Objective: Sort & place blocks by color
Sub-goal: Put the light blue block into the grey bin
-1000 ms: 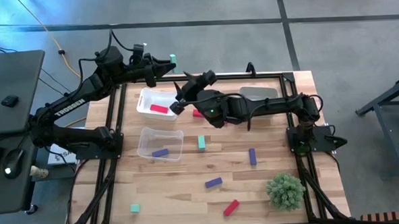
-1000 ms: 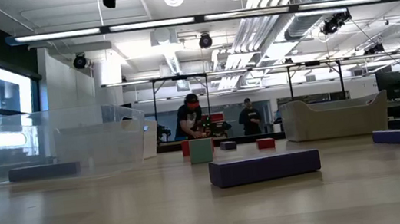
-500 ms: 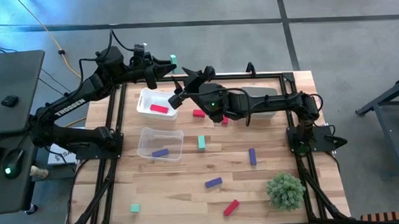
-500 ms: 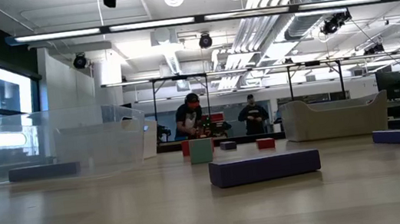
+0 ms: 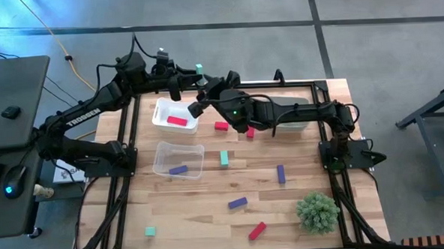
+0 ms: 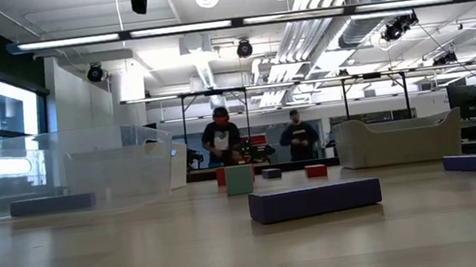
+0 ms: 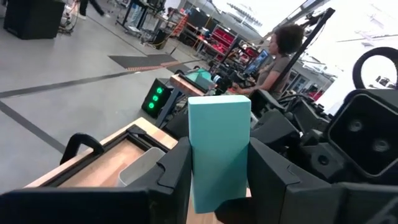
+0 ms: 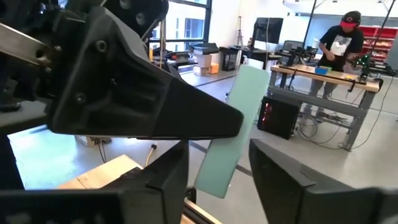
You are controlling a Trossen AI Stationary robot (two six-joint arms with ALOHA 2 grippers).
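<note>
Handover in mid-air above the table's far edge: teal block [image 7: 219,152] clamped upright in left gripper [image 7: 217,180], right gripper [image 8: 217,171] fingers apart around its free end; risk of drop if released before firm closure, or off-centre pinch tilting it.

A white bin [image 5: 162,113], clear bin [image 5: 165,152] and bushy green plant [image 5: 317,212] sit on the table [image 5: 196,223].
</note>
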